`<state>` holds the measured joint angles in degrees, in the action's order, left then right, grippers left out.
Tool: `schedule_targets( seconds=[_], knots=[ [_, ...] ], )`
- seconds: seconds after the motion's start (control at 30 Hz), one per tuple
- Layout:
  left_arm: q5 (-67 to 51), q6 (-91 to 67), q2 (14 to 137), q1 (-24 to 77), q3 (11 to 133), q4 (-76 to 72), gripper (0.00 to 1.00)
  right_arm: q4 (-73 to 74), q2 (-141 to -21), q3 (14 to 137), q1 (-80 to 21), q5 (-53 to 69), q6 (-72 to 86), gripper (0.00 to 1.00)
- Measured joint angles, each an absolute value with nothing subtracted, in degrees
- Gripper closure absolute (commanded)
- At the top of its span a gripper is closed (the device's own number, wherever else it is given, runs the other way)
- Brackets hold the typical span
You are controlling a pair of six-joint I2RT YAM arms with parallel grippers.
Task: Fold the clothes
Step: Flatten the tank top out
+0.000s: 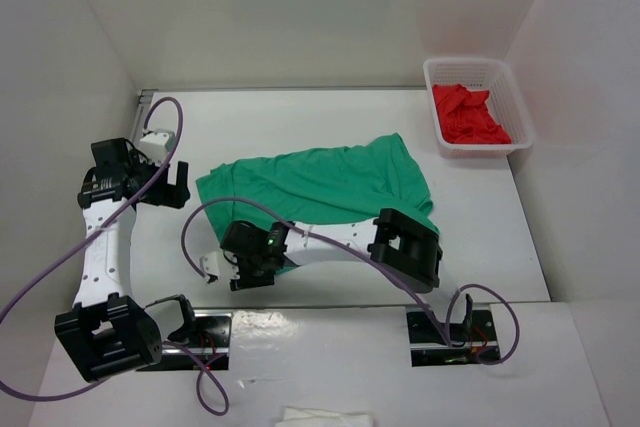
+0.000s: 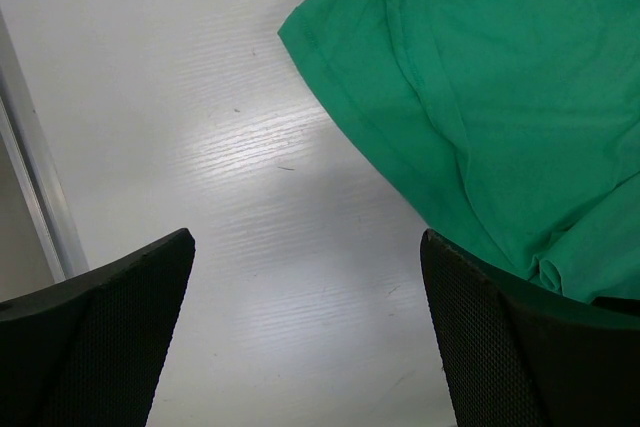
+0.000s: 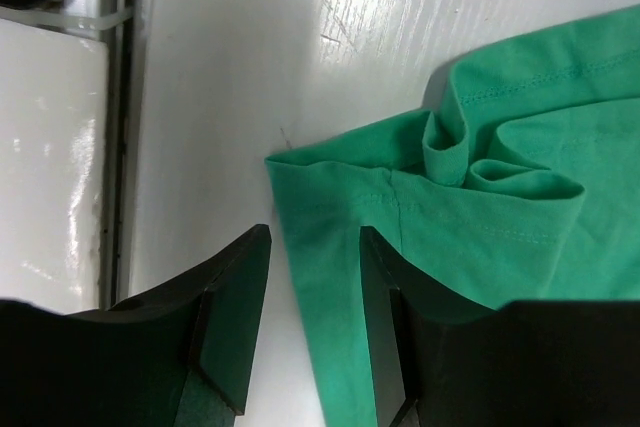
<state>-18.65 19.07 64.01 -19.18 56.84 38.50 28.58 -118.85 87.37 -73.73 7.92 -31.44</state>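
The T-shirt (image 1: pixel 330 182) lies mid-table, so the right gripper (image 3: pixel 315 239), half open astride its near-left hem corner, should pinch well in from the edge, while the left gripper (image 2: pixel 305 245) hangs wide open and empty.

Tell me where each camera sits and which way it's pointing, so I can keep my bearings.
Top: fixed above and behind the arms, looking down on the table, the green T-shirt and the basket; both arms show.
Left wrist: on the left arm, looking down at bare table beside the T-shirt's edge; left fingers wide apart at the bottom.
Right wrist: on the right arm, looking down at a T-shirt corner; right fingers straddle its edge.
Shared: all three show the T-shirt.
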Motion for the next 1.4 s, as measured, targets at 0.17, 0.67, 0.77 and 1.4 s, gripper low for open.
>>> schedule_targets(
  seconds=[0.17,0.67,0.77,1.4],
  knots=[
    [-18.7,19.1,64.0,-19.2,56.8,38.5,0.00,28.6,-120.4,88.4,-73.1,7.5,-31.6,0.51],
    [-18.7,19.1,64.7,-19.2,56.4,38.4,0.00,28.3,-121.4,91.2,-70.5,5.7,-32.0,0.49],
    [-18.7,19.1,64.7,-19.2,56.3,38.5,0.00,28.7,-121.4,91.7,-70.5,5.8,-32.2,0.48],
    [-19.4,19.1,64.7,-19.2,56.3,38.5,0.00,30.0,-119.6,93.4,-70.5,7.1,-32.0,0.45]
  ],
)
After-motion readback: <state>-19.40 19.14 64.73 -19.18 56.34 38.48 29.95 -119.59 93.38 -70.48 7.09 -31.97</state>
